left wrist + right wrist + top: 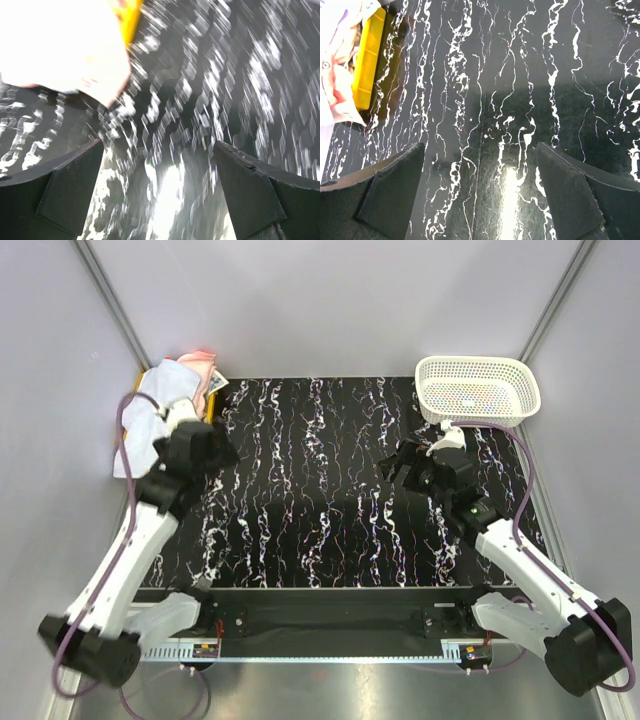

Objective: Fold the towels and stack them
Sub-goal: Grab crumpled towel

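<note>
No towel is folded or stacked yet: the towels (172, 388) sit heaped on the yellow tray (367, 65) at the far-left corner of the table (320, 510), with the left pincer (157, 150) and right pincer (480, 150) both spread and empty.

We note the left gripper (159, 145) with jaws wide apart, empty, over the blurred marbled table (225, 75); a pale towel (60, 45) at upper left overlaps the yellow tray (129, 15).

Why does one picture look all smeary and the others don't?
Left wrist view: blurred, white veins on the table smear into streaks, and the towels wash out to white. Right wrist view: sharp, with a bright glare patch near the bottom. Top view: sharp, evenly lit.
</note>
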Controlling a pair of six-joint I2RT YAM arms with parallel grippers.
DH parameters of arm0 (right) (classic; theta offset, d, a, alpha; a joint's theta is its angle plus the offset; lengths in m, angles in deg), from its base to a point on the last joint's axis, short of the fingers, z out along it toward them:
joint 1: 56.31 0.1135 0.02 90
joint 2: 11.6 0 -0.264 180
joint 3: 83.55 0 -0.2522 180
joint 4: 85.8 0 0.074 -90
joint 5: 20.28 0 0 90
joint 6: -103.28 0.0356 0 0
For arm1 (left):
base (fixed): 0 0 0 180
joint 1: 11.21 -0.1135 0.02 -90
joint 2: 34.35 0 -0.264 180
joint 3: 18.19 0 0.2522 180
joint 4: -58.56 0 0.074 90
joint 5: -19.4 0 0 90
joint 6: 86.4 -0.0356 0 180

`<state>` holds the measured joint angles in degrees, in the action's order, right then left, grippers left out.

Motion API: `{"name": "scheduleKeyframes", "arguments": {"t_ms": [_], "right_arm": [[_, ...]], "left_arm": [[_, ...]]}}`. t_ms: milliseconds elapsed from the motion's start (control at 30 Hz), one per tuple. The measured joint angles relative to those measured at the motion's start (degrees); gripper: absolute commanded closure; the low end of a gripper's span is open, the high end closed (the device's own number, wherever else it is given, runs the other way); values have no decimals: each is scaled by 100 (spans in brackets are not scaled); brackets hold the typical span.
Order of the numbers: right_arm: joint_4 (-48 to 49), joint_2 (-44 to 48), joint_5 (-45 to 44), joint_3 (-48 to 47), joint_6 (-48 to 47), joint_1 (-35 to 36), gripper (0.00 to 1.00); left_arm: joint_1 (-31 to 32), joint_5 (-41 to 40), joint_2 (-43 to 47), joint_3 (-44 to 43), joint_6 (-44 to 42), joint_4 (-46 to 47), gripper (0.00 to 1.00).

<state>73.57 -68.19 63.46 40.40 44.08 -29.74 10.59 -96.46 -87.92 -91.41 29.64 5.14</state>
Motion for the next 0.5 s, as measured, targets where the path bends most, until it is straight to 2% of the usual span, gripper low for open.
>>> {"name": "scheduleKeyframes", "arguments": {"t_ms": [100, 300, 400, 500], "right_arm": [[-2, -55, 92, -2, 4, 0, 0], [17, -57, 299, 0, 35, 0, 0], [15, -57, 337, 0, 44, 0, 0], [9, -57, 334, 0, 35, 0, 0]], "left_arm": [[-789, -367, -1128, -796, 367, 166, 7], [-2131, -562, -2691, -1414, 1003, 345, 19], [-2594, -424, -3246, -1453, 1207, 367, 23], [-2844, -282, -3366, -1121, 1281, 483, 25]]}}
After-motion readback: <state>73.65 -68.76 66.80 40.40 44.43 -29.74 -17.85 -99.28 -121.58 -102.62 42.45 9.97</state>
